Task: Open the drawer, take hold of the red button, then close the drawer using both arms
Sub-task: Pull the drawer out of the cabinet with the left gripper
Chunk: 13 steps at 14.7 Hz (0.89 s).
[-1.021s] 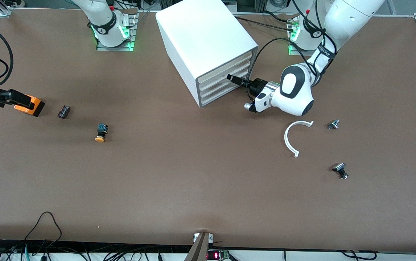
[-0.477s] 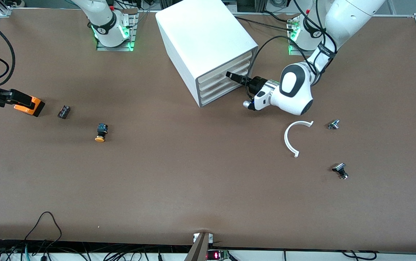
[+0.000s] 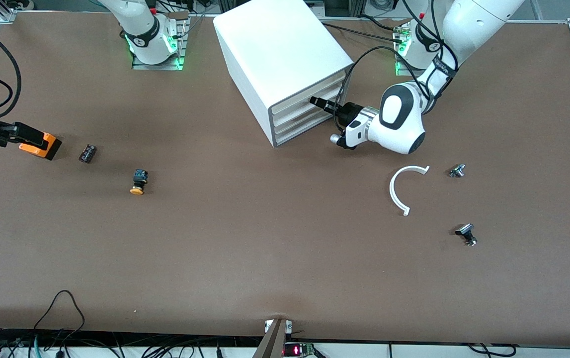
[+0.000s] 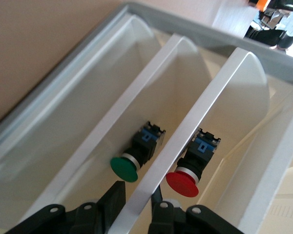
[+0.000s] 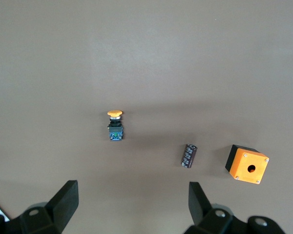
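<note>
I see the cabinet (image 3: 285, 59) as smooth white plastic with a soft sheen, its drawer (image 4: 151, 141) walls slightly translucent. The button (image 4: 188, 183) has a glossy red cap. The table (image 3: 245, 238) looks matt brown, faintly textured.

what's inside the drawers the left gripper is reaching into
The left gripper straddles a drawer front. A green-capped button lies in one drawer, the red button in the next; deeper parts are hidden.

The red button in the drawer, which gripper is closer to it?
Left. The left gripper straddles a drawer front right by the red button; the right gripper waits at the right arm's end of the table.
</note>
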Available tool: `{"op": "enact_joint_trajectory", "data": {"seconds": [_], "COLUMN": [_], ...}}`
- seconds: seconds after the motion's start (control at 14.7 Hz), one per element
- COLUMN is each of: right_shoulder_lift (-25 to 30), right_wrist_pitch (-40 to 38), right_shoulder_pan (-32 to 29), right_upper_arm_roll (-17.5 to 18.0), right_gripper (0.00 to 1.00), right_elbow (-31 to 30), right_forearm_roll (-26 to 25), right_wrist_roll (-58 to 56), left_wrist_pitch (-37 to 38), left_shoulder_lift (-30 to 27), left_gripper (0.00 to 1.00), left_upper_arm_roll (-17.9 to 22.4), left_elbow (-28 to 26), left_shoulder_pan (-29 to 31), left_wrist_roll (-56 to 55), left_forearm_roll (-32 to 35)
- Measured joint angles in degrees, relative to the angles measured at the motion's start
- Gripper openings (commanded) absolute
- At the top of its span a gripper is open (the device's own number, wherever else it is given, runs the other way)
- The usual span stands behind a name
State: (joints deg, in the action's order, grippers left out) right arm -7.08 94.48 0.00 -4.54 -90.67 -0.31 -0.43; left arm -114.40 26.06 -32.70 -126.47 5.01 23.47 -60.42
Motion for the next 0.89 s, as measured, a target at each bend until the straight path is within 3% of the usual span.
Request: {"op": "enact_joint_trajectory", "data": {"seconds": [0.34, 0.41, 0.48, 0.89], "right_shoulder_lift": [0.03, 0.04, 0.05, 0.06], "right_wrist_pitch": [0.00, 0.00, 0.00, 0.05], "right_shoulder_pan": [0.05, 0.06, 0.05, 0.06], "right_upper_arm_roll": [0.14, 0.15, 0.16, 0.63], "right_gripper": [1.00, 1.00, 1.00, 1.00], "right_elbow": [0.00, 0.00, 0.00, 0.00], "right_forearm_roll": [0.00, 0.00, 0.00, 0.00], "right_wrist_roll": [-0.01, -0.01, -0.01, -0.01], "left_wrist_pitch": [-2.88, -2.93, -2.92, -7.63], "left_shoulder_lift": [-1.80, -1.64, -1.45, -1.51], "left_gripper": [0.00, 0.25, 0.97, 1.00], "left_upper_arm_roll": [6.11, 7.41, 8.09, 8.19], "left_elbow": [4.63, 5.93, 6.68, 7.17], "left_shoulder_pan": [4.89, 5.50, 5.90, 5.94], "left_wrist_roll": [5.68, 6.22, 6.50, 6.87], "left_forearm_roll": [6.39, 7.40, 7.77, 9.03]}}
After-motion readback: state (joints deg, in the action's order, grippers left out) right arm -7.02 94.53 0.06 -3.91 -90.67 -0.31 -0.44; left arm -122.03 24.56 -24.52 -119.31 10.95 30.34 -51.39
